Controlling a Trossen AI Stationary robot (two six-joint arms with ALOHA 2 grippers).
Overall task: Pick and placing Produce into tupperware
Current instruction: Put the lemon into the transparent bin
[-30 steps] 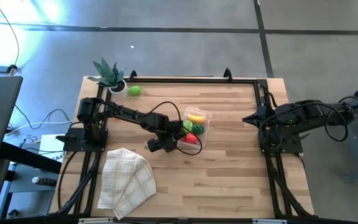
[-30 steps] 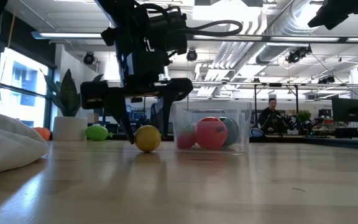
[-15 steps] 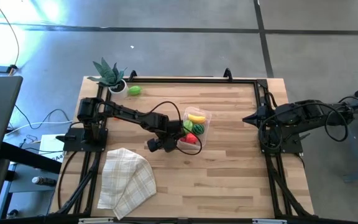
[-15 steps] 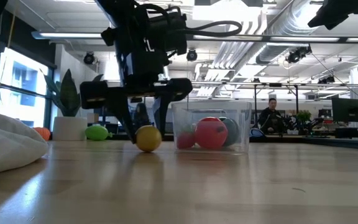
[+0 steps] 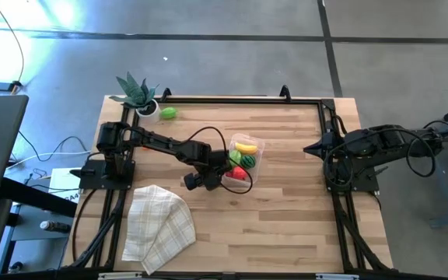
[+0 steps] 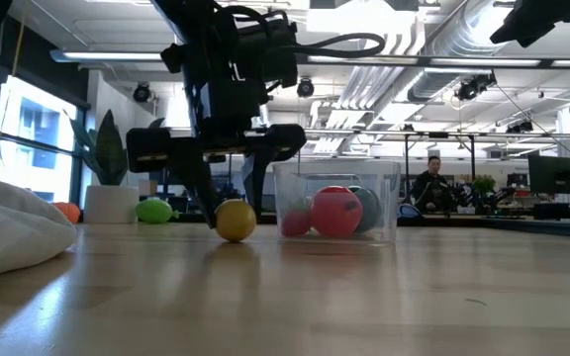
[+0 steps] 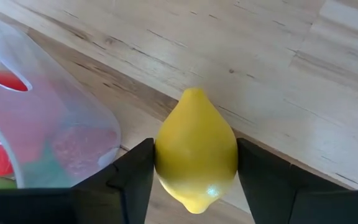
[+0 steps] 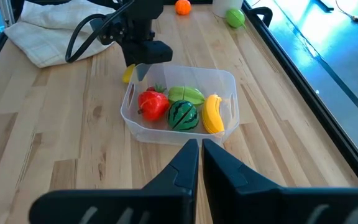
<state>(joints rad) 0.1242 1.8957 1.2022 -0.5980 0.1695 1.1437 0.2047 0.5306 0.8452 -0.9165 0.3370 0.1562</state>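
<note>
The left gripper (image 7: 194, 180) is straddling a yellow lemon (image 7: 196, 152), its spread fingers (image 7: 132, 177) sitting either side without clearly pinching it yet; the lemon is resting on the worktop (image 7: 278, 74) just beside the tupperware (image 7: 55, 143). To do this well, I judge the fingers should be closing squarely across the lemon's widest part, then lifting clear of the tub's rim. Farther off, the right gripper (image 8: 197, 162) is waiting at the worktop's right edge, fingers pressed together. Its wrist view is showing the tub's contents, a strawberry (image 8: 153, 103), watermelon (image 8: 183, 115) and banana (image 8: 213, 113), which the low view is blurring through the plastic.
</note>
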